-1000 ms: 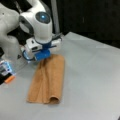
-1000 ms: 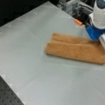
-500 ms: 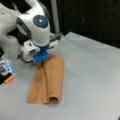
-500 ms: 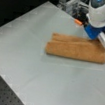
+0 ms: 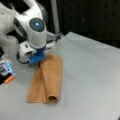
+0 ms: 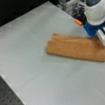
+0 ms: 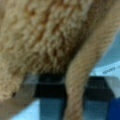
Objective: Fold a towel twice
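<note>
Wrist view is almost filled by the towel (image 7: 50, 37): we see a close, nubbly terry pile in orange-tan, bunched into a thick mass at the top, with one rolled edge of the cloth hanging down the middle like a soft cord. Behind that edge we make out a dark band and a strip of the pale grey surface (image 7: 110, 57).

In both front views the towel lies on the smooth, matte grey surface (image 5: 90, 75) as a long narrow strip, already folded over lengthwise. In a front view the towel (image 5: 48, 80) runs from the tool down toward that view's bottom, its free end curled into a small loop where the layers overlap. In a front view the towel (image 6: 76, 46) stretches across from the view's left to its right, a flat upper layer lying over a lower one that shows along the top edge.

We see the blue tool (image 5: 37, 58) pressed down at the towel's end nearest the rounded white arm (image 5: 35, 27); in a front view the tool (image 6: 94, 31) sits at the strip's right end, touching the cloth. Its fingers are clamped on the fabric.

A small orange piece (image 5: 9, 79) lies at a front view's left edge, apart from the towel.
</note>
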